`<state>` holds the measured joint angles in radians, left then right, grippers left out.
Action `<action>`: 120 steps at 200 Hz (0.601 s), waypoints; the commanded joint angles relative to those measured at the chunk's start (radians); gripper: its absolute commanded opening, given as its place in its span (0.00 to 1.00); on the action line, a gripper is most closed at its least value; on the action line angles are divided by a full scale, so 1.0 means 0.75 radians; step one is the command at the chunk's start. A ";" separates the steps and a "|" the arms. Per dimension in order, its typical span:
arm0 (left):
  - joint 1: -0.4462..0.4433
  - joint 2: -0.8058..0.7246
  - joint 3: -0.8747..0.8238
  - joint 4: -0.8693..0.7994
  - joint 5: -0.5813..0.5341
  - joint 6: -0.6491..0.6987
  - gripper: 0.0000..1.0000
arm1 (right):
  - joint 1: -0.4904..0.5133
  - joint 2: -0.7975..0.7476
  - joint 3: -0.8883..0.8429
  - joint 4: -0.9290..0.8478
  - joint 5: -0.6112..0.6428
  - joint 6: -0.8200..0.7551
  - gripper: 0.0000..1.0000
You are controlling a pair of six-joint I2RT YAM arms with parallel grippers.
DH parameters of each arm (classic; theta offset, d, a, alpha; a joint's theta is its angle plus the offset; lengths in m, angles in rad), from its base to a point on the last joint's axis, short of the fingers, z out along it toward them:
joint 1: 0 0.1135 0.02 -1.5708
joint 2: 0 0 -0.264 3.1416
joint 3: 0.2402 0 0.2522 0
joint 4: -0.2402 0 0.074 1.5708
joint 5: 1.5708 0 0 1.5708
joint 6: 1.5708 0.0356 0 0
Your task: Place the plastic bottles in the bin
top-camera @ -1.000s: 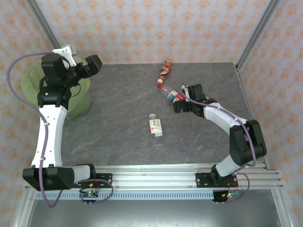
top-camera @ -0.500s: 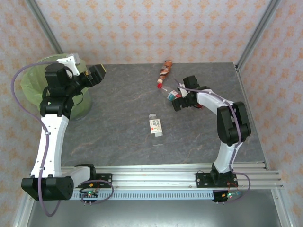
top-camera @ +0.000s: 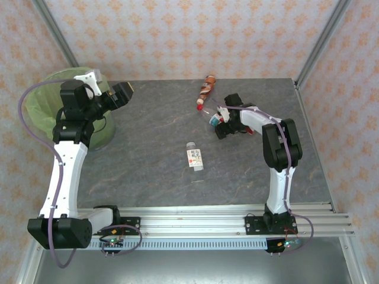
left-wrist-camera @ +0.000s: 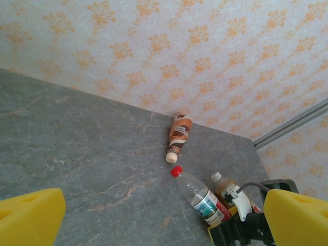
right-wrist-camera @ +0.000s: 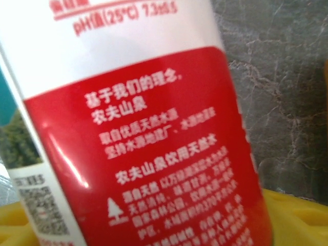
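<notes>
The bin (top-camera: 44, 106), lined with a light-green bag, stands at the table's left edge. My left gripper (top-camera: 122, 94) hovers just right of it, open, with nothing between its yellow fingers (left-wrist-camera: 31, 218). A clear red-capped bottle (top-camera: 211, 115) with a red/white label (right-wrist-camera: 154, 154) lies on the table, and my right gripper (top-camera: 222, 126) is closing on its lower end. An amber bottle (left-wrist-camera: 224, 185) lies just behind it, by the gripper. The brown-red bottle (top-camera: 206, 86) lies near the back edge. A clear white-capped bottle (top-camera: 194, 157) lies mid-table.
The grey stone-pattern table (top-camera: 148, 136) is bounded by a wallpapered wall behind and metal frame posts (top-camera: 317, 41) at the corners. Open tabletop stretches between the bin and the bottles.
My right arm has folded upward while its gripper pushed slightly further onto the red-capped bottle. My left gripper swung a little right and forward, away from the bin. The bottles have not moved.
</notes>
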<state>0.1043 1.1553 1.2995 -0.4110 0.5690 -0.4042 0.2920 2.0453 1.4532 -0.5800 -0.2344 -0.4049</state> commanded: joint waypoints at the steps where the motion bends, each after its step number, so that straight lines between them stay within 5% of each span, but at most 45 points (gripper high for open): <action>1: -0.010 0.017 -0.009 0.043 0.005 -0.023 1.00 | 0.009 0.020 0.019 -0.044 0.008 -0.011 0.79; 120: -0.023 0.061 -0.011 0.046 0.004 -0.048 1.00 | 0.067 -0.096 -0.128 0.029 0.099 0.059 0.47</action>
<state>0.0952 1.1946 1.2995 -0.4061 0.5686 -0.4232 0.3332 2.0125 1.3964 -0.5484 -0.1909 -0.3874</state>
